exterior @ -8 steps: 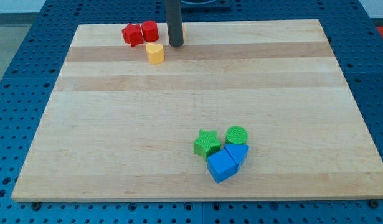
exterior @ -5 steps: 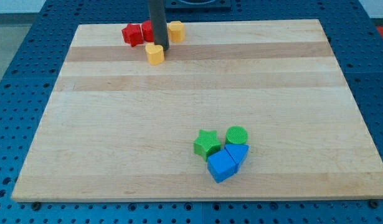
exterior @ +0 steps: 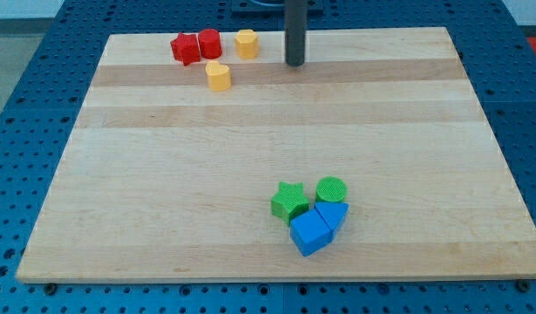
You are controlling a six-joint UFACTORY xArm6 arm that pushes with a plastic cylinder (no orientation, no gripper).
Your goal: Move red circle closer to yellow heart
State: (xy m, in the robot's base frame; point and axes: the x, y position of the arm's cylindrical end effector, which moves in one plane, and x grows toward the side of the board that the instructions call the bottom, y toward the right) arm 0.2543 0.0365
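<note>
The red circle [exterior: 210, 43] sits near the board's top left, touching a red star [exterior: 186, 48] on its left. The yellow heart [exterior: 218, 76] lies just below and slightly right of the red circle, with a small gap between them. My tip [exterior: 295, 64] is on the board at the top centre, well to the right of these blocks and touching none of them.
A yellow hexagon-like block [exterior: 246, 43] sits right of the red circle. A cluster lies at the lower middle: green star [exterior: 290, 201], green circle [exterior: 331, 189], blue cube [exterior: 310, 233] and another blue block [exterior: 333, 215]. The wooden board [exterior: 163, 174] rests on a blue pegboard.
My tip moved left to beside the red circle and yellow heart, then swung right to the top centre. The blocks have not visibly shifted.
</note>
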